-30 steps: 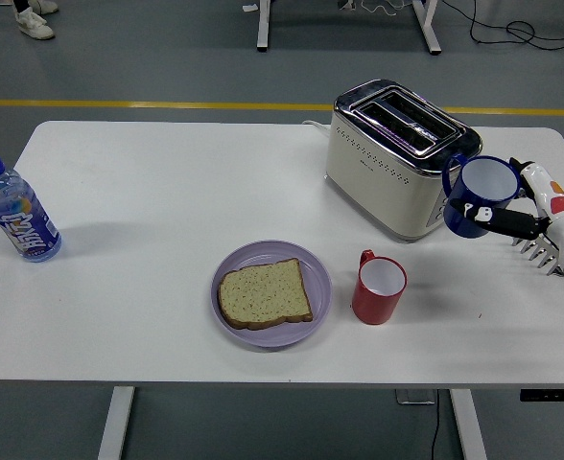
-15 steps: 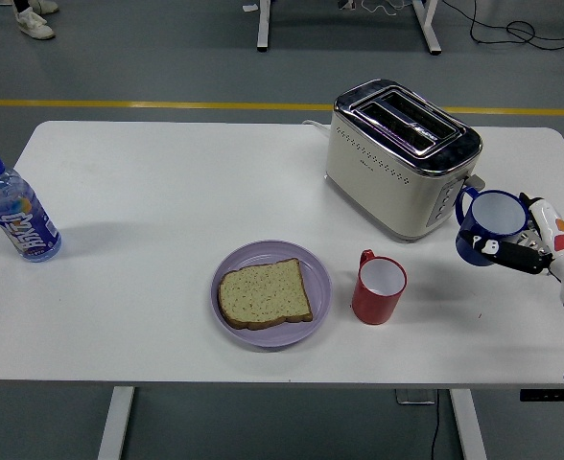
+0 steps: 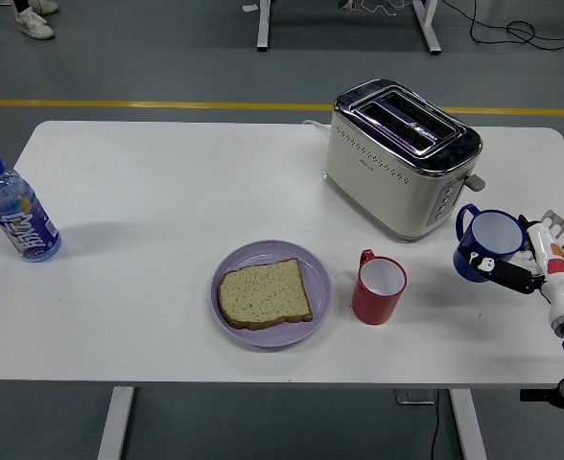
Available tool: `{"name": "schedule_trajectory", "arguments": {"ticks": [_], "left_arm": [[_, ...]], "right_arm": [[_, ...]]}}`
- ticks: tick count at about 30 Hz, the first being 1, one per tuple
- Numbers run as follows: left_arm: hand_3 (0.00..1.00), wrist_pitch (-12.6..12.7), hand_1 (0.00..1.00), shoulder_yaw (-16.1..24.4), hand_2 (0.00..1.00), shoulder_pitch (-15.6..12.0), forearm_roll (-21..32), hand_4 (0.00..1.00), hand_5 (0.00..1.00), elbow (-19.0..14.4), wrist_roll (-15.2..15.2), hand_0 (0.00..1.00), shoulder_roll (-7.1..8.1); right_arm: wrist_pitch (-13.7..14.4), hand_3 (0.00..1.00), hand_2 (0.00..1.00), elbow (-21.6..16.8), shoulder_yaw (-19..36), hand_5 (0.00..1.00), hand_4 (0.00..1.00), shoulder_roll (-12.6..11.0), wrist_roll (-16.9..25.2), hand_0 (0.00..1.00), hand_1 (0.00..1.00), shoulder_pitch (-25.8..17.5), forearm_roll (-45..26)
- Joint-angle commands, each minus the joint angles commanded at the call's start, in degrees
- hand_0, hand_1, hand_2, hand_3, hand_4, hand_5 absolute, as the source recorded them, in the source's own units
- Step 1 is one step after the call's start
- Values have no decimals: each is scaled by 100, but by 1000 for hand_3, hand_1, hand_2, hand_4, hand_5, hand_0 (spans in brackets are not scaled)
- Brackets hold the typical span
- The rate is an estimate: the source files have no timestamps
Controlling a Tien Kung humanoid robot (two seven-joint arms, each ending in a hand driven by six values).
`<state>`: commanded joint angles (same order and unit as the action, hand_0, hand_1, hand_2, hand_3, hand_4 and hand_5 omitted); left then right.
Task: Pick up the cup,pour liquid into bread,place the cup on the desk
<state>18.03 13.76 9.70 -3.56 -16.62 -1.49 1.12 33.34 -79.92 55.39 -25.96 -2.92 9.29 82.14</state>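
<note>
A blue cup (image 3: 491,243) with a white inside is held upright at the right of the table, just right of the toaster, a little above the tabletop. My right hand (image 3: 518,267) comes in from the lower right corner, and its black fingers (image 3: 501,270) curl around the cup's near side. A slice of bread (image 3: 264,292) lies flat on a purple plate (image 3: 314,265) near the table's front middle. My left hand does not show.
A red cup (image 3: 378,287) stands right of the plate. A cream and chrome toaster (image 3: 398,158) sits behind it. At the far left edge stands a water bottle (image 3: 15,211). A small grey slotted piece (image 3: 562,226) lies behind my right hand.
My right hand has carried the blue cup down and a little to the right, from beside the toaster's top to a little above the table, right of the toaster's near end.
</note>
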Motion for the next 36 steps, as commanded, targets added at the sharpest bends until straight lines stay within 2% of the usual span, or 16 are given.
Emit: {"name": "schedule_trajectory", "arguments": {"ticks": [21, 36], "left_arm": [[562, -1, 699, 107, 704, -38, -213, 250, 998, 3, -64, 687, 8], [561, -2, 699, 115, 705, -53, -225, 247, 998, 2, -72, 687, 3]], "right_arm": [[127, 460, 426, 597, -75, 145, 686, 348, 113, 542, 327, -143, 174], [189, 461, 428, 807, -131, 141, 685, 626, 162, 549, 333, -109, 283]]}}
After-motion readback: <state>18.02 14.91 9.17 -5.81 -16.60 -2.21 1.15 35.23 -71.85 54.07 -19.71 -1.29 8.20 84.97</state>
